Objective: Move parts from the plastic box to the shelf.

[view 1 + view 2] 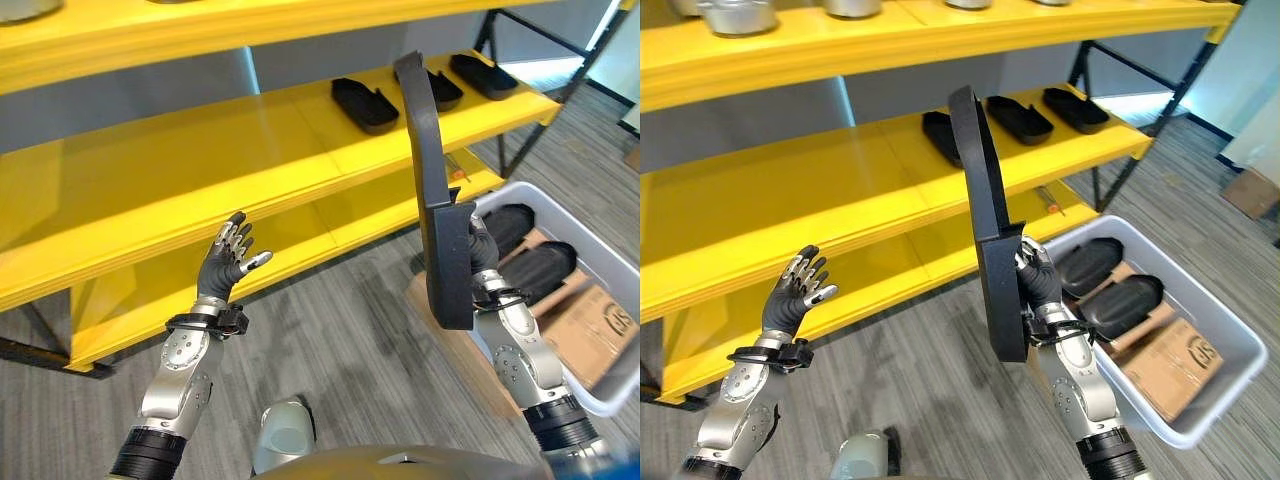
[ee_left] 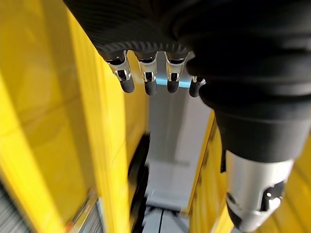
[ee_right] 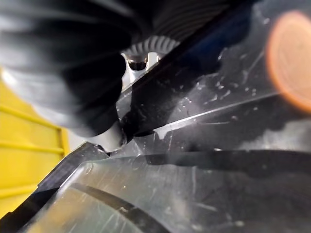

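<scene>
The right robot hand [image 1: 1038, 282] is gripping a long black part [image 1: 985, 230] by its wider lower end, fingers curled around the edge, and is holding it upright in front of the yellow shelf [image 1: 790, 200]. The part's narrow upper end is reaching to about the level of the middle shelf board, at roughly 12 o'clock from the hand. In the right wrist view the same black part [image 3: 204, 160] is lying close against the hand's palm side, its scratched glossy surface showing past the dark cover.

The left robot hand [image 1: 228, 262] is raised at about 9 o'clock from the held part, well apart from it, with fingers straight and spread, holding nothing. It is hovering just in front of the edge of the middle shelf board. In the left wrist view its fingers [image 2: 146, 80] are pointing out in a relaxed row toward the yellow boards.

Three more black parts [image 1: 1019, 118] are lying side by side on the middle shelf board, to the left and right of the held part's top.

The grey plastic box [image 1: 1215, 390] is sitting on the floor at about 3 o'clock from the right hand. Two black parts [image 1: 1123, 304] are lying inside it, next to a brown cardboard piece [image 1: 1170, 365]. Round metal parts are standing on the top shelf board.
</scene>
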`<state>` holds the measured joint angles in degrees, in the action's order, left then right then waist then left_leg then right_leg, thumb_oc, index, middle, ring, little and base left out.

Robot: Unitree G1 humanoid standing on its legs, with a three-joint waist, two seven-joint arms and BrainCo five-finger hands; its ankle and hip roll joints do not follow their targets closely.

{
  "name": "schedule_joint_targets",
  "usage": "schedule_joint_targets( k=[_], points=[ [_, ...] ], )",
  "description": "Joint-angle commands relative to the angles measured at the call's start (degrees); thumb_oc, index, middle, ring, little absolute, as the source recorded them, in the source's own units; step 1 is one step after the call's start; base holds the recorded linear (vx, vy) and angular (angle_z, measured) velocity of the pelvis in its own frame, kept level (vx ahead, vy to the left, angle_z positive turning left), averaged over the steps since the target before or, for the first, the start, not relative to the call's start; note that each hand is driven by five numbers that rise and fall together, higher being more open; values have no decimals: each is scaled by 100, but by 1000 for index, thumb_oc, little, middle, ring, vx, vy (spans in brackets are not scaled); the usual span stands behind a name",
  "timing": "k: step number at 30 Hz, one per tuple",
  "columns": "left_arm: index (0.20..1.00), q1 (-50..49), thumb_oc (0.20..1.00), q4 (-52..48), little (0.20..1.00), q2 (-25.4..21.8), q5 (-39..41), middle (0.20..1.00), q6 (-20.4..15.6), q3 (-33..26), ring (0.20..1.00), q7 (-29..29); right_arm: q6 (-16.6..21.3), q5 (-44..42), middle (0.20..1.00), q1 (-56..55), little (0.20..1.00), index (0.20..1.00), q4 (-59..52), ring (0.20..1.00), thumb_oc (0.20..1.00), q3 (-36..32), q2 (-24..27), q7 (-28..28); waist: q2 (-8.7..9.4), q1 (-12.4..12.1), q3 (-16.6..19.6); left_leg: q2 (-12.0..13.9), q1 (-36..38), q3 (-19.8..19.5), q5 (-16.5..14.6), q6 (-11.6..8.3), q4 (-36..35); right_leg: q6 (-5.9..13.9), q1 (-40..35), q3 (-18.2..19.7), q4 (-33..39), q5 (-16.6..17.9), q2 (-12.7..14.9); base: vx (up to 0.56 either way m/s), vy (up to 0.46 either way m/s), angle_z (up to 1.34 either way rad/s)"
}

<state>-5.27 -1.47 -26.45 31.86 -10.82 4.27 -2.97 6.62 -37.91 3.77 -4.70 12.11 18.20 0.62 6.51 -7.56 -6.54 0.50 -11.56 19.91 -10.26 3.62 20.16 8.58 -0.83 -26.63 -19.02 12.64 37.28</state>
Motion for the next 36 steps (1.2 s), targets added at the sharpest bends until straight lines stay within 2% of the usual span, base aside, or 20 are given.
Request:
schedule_joint_targets(
  k=[1, 2, 3, 5, 6, 7, 11, 14, 15, 16, 17, 18, 21, 23, 24, 27, 32, 34, 35, 36],
  points=[
    [1000, 130, 1000, -614, 1000, -104, -233, 1000, -415, -24, 1000, -23, 430, -89, 200, 176, 200, 200, -520, 200, 200, -254, 268, -133, -271, 301, 115, 183, 530, -385, 608, -109, -1357, 515, -89, 904, -235, 1068, -748, 169, 315, 86],
    [1000, 154, 1000, -576, 1000, -88, -251, 1000, -412, 2, 1000, -18, 444, -127, 200, 113, 200, 200, -542, 200, 200, -252, 281, -174, -347, 430, 48, 106, 729, -437, 616, -59, -1513, 407, 242, 1102, -413, 645, -1036, 253, 390, 49],
    [1000, 178, 1000, -549, 1000, -46, -279, 1000, -391, 15, 1000, -11, 439, -167, 200, 40, 200, 200, -595, 200, 200, -269, 303, -213, -402, 460, -19, 46, 918, -410, 614, -63, -1623, 330, 440, 1041, -629, 301, -1105, 244, 274, 18],
    [1000, 224, 1000, -546, 1000, -15, -349, 1000, -363, 52, 1000, 36, 437, -202, 200, -117, 200, 200, -684, 200, 200, -361, 331, -265, -450, 577, -129, -57, 1194, -480, 515, -66, -1724, 317, 597, 720, -676, 99, -1056, 187, 118, 37],
    [1000, 262, 1000, -545, 1000, 6, -332, 1000, -358, 79, 1000, 51, 442, -208, 200, -179, 200, 200, -716, 200, 200, -418, 343, -269, -449, 654, -189, -75, 1222, -514, 607, -56, -1740, 165, 677, 594, -534, 64, -1073, 117, 16, 72],
    [1000, 318, 1000, -482, 1000, 35, -333, 1000, -354, 136, 1000, 45, 462, -263, 200, -285, 200, 200, -736, 200, 200, -511, 340, -301, -454, 775, -256, -77, 1275, -616, 565, -105, -1706, 121, 851, 726, -345, -114, -1209, 112, -35, 87],
    [1000, 353, 1000, -345, 1000, 163, -443, 1000, -379, 211, 1000, 89, 463, -279, 200, -570, 200, 200, -851, 200, 200, -647, 376, -390, -405, 1062, -417, -149, 1599, -896, 382, -273, -1694, 223, 1235, 1421, 603, -62, -1561, 179, -81, 107],
    [1000, 304, 1000, -328, 1000, 174, -534, 1000, -432, 172, 1000, 119, 437, -319, 200, -712, 200, 200, -913, 200, 200, -750, 327, -440, -292, 1206, -432, -115, 1827, -1136, 152, -466, -1549, 445, 1394, 1891, 1586, 406, -1479, 284, -208, 73],
    [1000, 302, 1000, -329, 1000, 174, -535, 1000, -432, 173, 1000, 119, 436, -320, 200, -716, 200, 200, -915, 200, 200, -750, 326, -441, -296, 1208, -434, -110, 1828, -1139, 144, -467, -1540, 446, 1379, 1882, 1600, 412, -1483, 258, -225, 99],
    [1000, 273, 1000, -286, 1000, 179, -575, 1000, -428, 202, 1000, 127, 423, -342, 200, -756, 200, 200, -933, 200, 200, -778, 337, -466, -243, 1240, -398, -120, 1900, -1225, 29, -486, -1428, 474, 1338, 2165, 1677, 515, -1446, 184, -166, 87],
    [1000, 249, 1000, -246, 1000, 209, -541, 1000, -423, 190, 1000, 142, 397, -400, 200, -826, 200, 200, -987, 200, 200, -823, 324, -510, -189, 1204, -329, -127, 1941, -1236, -14, -505, -1400, 448, 1237, 2174, 1727, 412, -1478, 320, -269, 99],
    [1000, 150, 1000, -246, 1000, 253, -520, 1000, -435, 179, 1000, 177, 378, -427, 200, -902, 200, 200, -963, 200, 200, -870, 347, -549, -121, 1151, -205, -151, 2081, -1284, -82, -525, -1425, 482, 1104, 2229, 1672, 505, -1558, 339, -296, 81],
    [1000, -55, 1000, -329, 1000, 324, -488, 1000, -396, 150, 1000, 244, 337, -343, 200, -878, 200, 200, -912, 200, 200, -927, 459, -579, -211, 1069, -37, 101, 2286, -1410, -66, -644, -1515, 443, 908, 1985, 1488, 245, -1749, 227, -278, 11],
    [1000, -97, 1000, -382, 1000, 316, -406, 1000, -390, 140, 1000, 265, 328, -358, 200, -821, 200, 200, -895, 200, 200, -927, 534, -601, -285, 1054, 22, 367, 2342, -1493, -6, -750, -1514, 311, 851, 1848, 1223, -177, -1930, 133, -236, 6],
    [1000, -98, 1000, -383, 1000, 317, -406, 1000, -389, 139, 1000, 266, 329, -358, 200, -819, 200, 200, -893, 200, 200, -926, 535, -602, -290, 1059, 22, 374, 2341, -1497, -8, -754, -1513, 307, 851, 1842, 1214, -186, -1934, 97, -186, 10],
    [1000, -142, 1000, -457, 1000, 333, -276, 1000, -394, 132, 1000, 282, 357, -411, 200, -777, 200, 200, -903, 200, 200, -918, 592, -597, -354, 1036, 55, 646, 2295, -1579, 179, -898, -1299, 134, 815, 1778, 946, -614, -2192, 103, -200, 7],
    [1000, -219, 1000, -490, 1000, 347, -194, 1000, -368, 178, 1000, 350, 378, -453, 200, -822, 200, 200, -948, 200, 200, -997, 725, -611, -379, 1018, 30, 854, 2173, -1696, 397, -1036, -1017, -46, 750, 1740, 742, -941, -2418, 76, -168, 14],
    [1000, -226, 1000, -473, 1000, 386, -172, 1000, -369, 202, 1000, 321, 384, -482, 200, -788, 200, 200, -935, 200, 200, -968, 777, -586, -319, 942, -51, 865, 1629, -1844, 1020, -1200, -67, -262, 587, 1713, 790, -1089, -2533, 30, -134, 21],
    [1000, -224, 1000, -474, 1000, 384, -172, 1000, -368, 202, 1000, 320, 386, -483, 200, -785, 200, 200, -932, 200, 200, -969, 776, -587, -321, 959, -45, 867, 1587, -1869, 1009, -1203, -24, -265, 596, 1695, 790, -1088, -2532, -21, -77, 21],
    [1000, -202, 1000, -490, 1000, 366, -165, 1000, -374, 197, 1000, 308, 389, -512, 200, -752, 200, 200, -917, 200, 200, -955, 811, -599, -254, 898, -122, 769, 1320, -2010, 1219, -1278, 404, -326, 519, 1671, 832, -1079, -2521, -56, -94, 17]
  ],
)
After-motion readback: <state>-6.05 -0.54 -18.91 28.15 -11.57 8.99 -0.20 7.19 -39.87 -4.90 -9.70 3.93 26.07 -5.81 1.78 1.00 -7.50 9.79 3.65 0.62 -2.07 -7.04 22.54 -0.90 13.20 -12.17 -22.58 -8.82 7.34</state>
